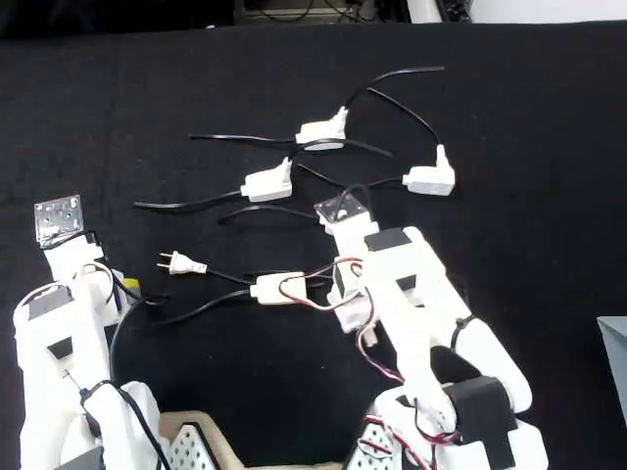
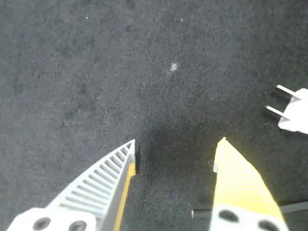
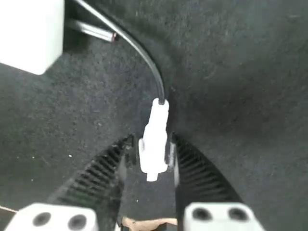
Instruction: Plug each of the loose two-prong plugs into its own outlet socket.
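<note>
My right gripper is shut on a white two-prong plug whose black cord runs away from the fingers. In the high view this gripper sits mid-table, just right of one white outlet socket; three more sockets lie farther back. Close to the held plug is the corner of a white socket block. My left gripper stands open just above the black cloth, holding nothing. A loose white plug with two bare prongs lies off to its side, apart from the fingers; it also shows on the cloth.
One white socket block lies beside the right arm, with red and white wires looping over it. Black cords trail across the cloth. A perforated tan base stands at the front edge and a grey box at the right edge.
</note>
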